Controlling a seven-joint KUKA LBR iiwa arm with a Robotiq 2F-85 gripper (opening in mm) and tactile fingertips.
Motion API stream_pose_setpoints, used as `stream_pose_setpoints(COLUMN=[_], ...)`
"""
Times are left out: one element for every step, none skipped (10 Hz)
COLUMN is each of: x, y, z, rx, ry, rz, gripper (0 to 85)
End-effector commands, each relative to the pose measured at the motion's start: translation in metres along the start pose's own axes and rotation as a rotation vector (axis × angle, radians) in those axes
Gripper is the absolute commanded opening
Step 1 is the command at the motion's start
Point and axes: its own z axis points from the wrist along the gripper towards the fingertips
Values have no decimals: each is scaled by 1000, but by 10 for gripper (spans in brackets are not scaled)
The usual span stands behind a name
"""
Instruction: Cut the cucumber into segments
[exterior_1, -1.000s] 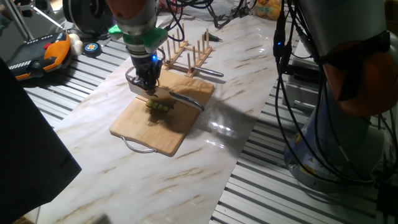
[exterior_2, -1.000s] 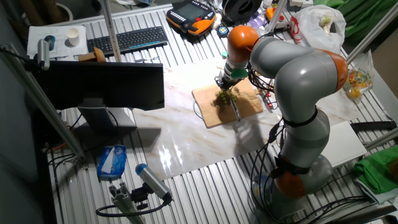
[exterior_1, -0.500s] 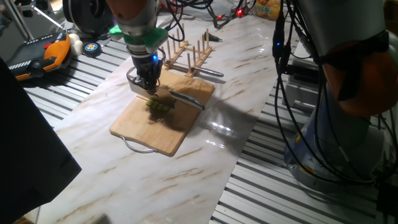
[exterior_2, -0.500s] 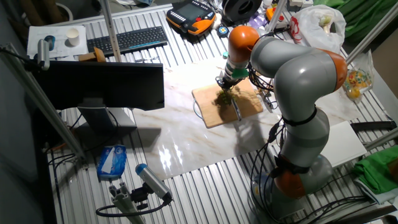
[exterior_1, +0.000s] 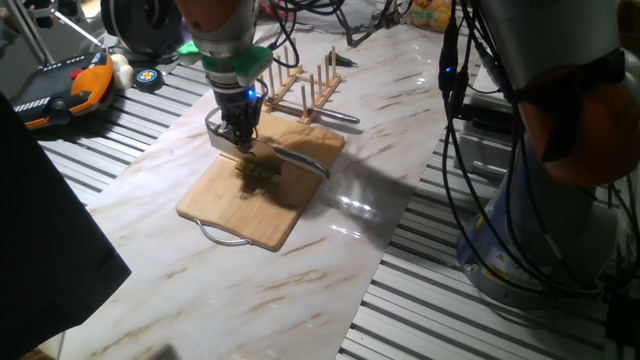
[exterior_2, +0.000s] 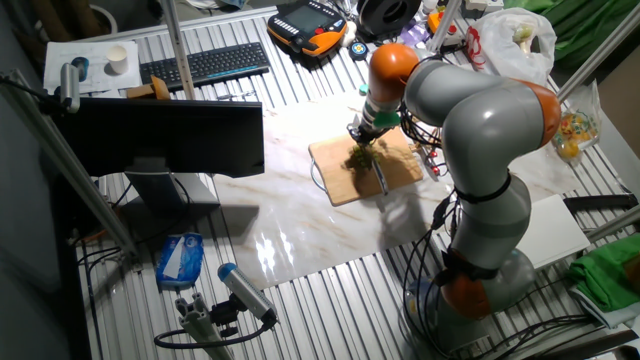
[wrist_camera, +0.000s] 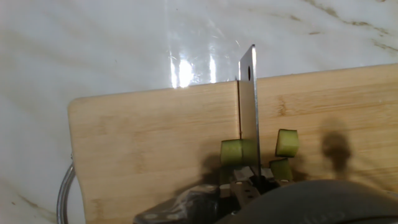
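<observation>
Gripping a knife (wrist_camera: 249, 106), the claw (exterior_1: 238, 138) stands over segments (wrist_camera: 286, 142) on the cutting board (exterior_1: 215, 200).

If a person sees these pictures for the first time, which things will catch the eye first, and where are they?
First comes the big grey and orange robot arm, bent over the marble table. Its claw hangs just above the wooden cutting board, where small green cucumber segments lie in a cluster. In the hand view, a thin metal blade stands edge-on over the board, with cut chunks on both sides.
</observation>
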Motion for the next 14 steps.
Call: stream_pose_setpoints(x=[0, 1, 1, 2, 3, 4, 5, 6, 7, 6, 5, 4, 5, 4], y=[0, 0, 1, 1, 2, 2, 3, 4, 5, 4, 2, 0, 0, 0], z=[1, 2, 3, 3, 5, 7, 9, 11, 14, 17, 20, 21, 21, 21], rx=[0, 3, 6, 6, 4, 4, 4, 4, 4, 4, 3, 1, 1, 1], ry=[0, -5, -7, -7, -7, -7, -7, -7, -7, -7, -8, -8, -6, -3], rz=[0, -2, -2, -2, -2, 0, 1, 3, 3, 3, 1, 0, -2, 0], gripper=[7, 7, 7, 7, 7, 7, 7, 7, 7, 7, 7, 7, 7, 7])
